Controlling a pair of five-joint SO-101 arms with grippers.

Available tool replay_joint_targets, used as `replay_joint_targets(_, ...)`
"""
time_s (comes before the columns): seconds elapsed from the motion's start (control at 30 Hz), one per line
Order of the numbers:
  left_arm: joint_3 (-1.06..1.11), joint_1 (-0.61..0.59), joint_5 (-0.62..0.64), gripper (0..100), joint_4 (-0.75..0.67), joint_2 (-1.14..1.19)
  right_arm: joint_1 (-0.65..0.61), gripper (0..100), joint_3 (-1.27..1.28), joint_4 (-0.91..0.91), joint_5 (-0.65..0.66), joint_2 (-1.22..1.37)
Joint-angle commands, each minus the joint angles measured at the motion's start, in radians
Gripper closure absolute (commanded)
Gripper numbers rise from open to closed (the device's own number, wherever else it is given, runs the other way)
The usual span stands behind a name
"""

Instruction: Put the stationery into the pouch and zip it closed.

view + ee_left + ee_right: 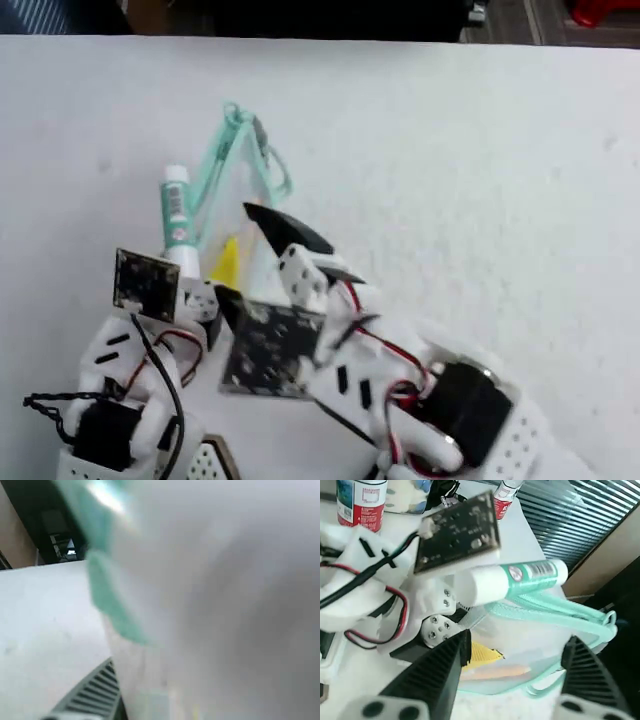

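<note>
- The pouch (pixel 233 182), clear with a mint-green zip edge (pixel 547 606), is held up off the white table (pixel 480 150) at the left gripper. It sits ahead of the right gripper's (pixel 517 641) fingertips, reaching away from them.
- Its long axis runs from the arms toward the far side of the table, with the narrow far end pointing away from both grippers.
- Inside it are a yellow item (pixel 482 655) and a thin tan stick (pixel 496 671), so part of the filling looks done.
- A glue stick (pixel 177 212) is at the pouch's near side, just beyond the left gripper (pixel 462 597). Its capped end points toward the arms, and its length runs roughly along the pouch's green edge.
- The glue stick appears to be outside the pouch or only at its mouth, so I judge it still has to go in.
- The zip edge gapes apart, so closing it is still to do.
- The right gripper's black fingers (pixel 437 667) are spread wide with nothing between them.
- I cannot tell whether the left gripper grips only the pouch or the glue stick too.
</note>
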Motion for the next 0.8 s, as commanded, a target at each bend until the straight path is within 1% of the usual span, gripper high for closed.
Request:
replay_joint_targets(0.0,-0.057,0.054,-0.064,88,0.011,-0.008,0.004,70.9,-0.035,0.008,0.028,-0.053)
replay_joint_targets(0.07,-0.054,0.084,-0.098,87,0.023,-0.007,0.004,70.9,-0.034,0.021,0.029,-0.058)
replay_joint_targets(0.17,-0.031,0.090,-0.135,86,0.012,-0.007,0.005,70.9,-0.031,0.044,0.026,-0.064)
replay_joint_targets(0.23,-0.023,0.085,-0.126,78,0.011,-0.007,0.010,70.9,-0.026,0.076,0.026,-0.065)
replay_joint_targets(0.27,-0.023,0.076,-0.095,73,0.015,-0.007,0.013,70.9,-0.023,0.097,0.026,-0.067)
replay_joint_targets(0.3,-0.021,0.062,-0.049,70,0.017,-0.007,0.028,70.9,-0.023,0.122,0.023,-0.067)
replay_joint_targets(0.37,-0.021,0.013,-0.006,71,0.009,-0.007,0.067,70.9,-0.023,0.157,0.021,-0.067)
replay_joint_targets(0.43,-0.021,-0.015,-0.017,71,0.008,-0.007,0.111,70.9,-0.028,0.189,0.021,-0.079)
replay_joint_targets(0.5,-0.021,-0.018,-0.015,71,0.011,-0.007,0.134,70.9,-0.026,0.205,0.021,-0.119)
replay_joint_targets(0.7,-0.005,-0.016,0.003,72,0.006,-0.008,0.148,70.9,0.018,0.208,0.026,-0.239)
replay_joint_targets(0.77,0.021,-0.025,0.026,75,-0.009,-0.008,0.237,71.1,0.075,0.211,0.023,-0.254)
